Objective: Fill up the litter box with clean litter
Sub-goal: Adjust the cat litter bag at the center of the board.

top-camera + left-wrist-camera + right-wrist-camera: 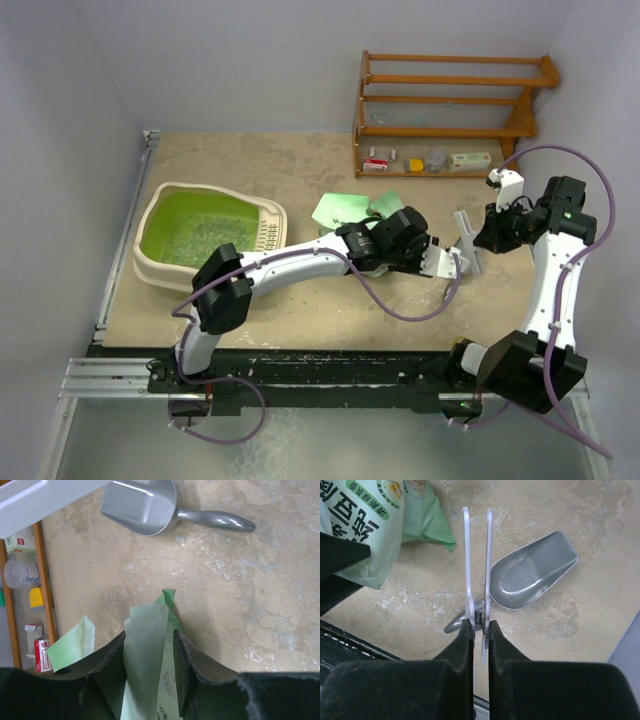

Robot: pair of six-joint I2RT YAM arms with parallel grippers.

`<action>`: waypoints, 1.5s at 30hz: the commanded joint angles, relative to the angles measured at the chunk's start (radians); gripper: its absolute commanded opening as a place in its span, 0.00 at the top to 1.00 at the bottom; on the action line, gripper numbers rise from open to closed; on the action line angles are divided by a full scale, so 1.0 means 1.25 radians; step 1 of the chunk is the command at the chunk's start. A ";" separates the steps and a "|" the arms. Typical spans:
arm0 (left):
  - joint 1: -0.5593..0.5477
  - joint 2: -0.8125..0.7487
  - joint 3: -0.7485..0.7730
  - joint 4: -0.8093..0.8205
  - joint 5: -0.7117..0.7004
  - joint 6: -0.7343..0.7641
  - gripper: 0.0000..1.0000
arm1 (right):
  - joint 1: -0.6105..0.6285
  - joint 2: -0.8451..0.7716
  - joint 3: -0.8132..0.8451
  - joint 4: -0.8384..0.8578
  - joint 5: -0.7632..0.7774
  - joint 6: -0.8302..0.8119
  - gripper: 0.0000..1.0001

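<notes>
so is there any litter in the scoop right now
No, the metal scoop lies on the table with its bowl bare and shiny, nothing in it.

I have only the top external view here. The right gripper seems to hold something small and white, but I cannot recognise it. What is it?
Observer: The right gripper is shut on a white spring clip, gripped near its spring.
Operator: Does the left gripper really have the bag?
Observer: Not yet, the left gripper is closing on a fold of the light green bag.
Operator: Is the scoop loaded?
Observer: No, the metal scoop lies empty on the table.
</notes>
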 commanded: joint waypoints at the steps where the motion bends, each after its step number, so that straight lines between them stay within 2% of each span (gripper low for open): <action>1: -0.019 0.015 0.022 0.033 -0.022 0.020 0.63 | -0.011 -0.004 0.039 -0.012 -0.048 0.003 1.00; 3: -0.021 0.021 0.013 0.039 -0.063 0.032 0.71 | -0.013 -0.004 0.039 -0.014 -0.056 0.004 1.00; 5: -0.020 0.025 0.015 0.035 -0.089 0.033 0.94 | -0.015 -0.004 0.040 -0.016 -0.060 0.003 1.00; 6: -0.017 0.023 0.015 0.034 -0.093 0.026 0.97 | -0.015 -0.004 0.039 -0.016 -0.062 0.003 1.00; 15: -0.008 -0.001 0.039 0.057 -0.049 -0.015 0.97 | -0.016 -0.004 0.046 -0.026 -0.077 0.000 1.00; 16: -0.007 -0.005 0.039 0.067 -0.048 -0.022 0.91 | -0.016 -0.004 0.048 -0.027 -0.077 0.000 1.00; 20: -0.008 -0.023 0.040 0.087 -0.050 -0.065 0.39 | -0.017 -0.005 0.058 -0.028 -0.079 0.005 1.00; 22: -0.008 -0.039 0.042 0.081 -0.053 -0.074 0.33 | -0.017 -0.003 0.068 -0.029 -0.086 0.013 1.00; 28: 0.034 -0.140 0.027 0.004 -0.036 -0.103 0.27 | -0.017 0.013 0.099 -0.035 -0.099 0.034 1.00; 33: 0.058 -0.281 -0.111 -0.061 -0.034 -0.084 0.24 | -0.017 0.040 0.144 -0.059 -0.126 0.056 1.00; 37: 0.091 -0.367 -0.258 -0.089 -0.017 -0.074 0.23 | 0.000 0.101 0.210 -0.201 -0.124 -0.071 1.00; 40: 0.115 -0.436 -0.370 -0.001 0.018 -0.085 0.22 | 0.016 0.119 0.224 -0.276 -0.112 -0.142 1.00; 45: 0.125 -0.386 -0.365 0.027 0.080 -0.133 0.21 | 0.087 0.041 0.133 -0.287 -0.066 -0.249 1.00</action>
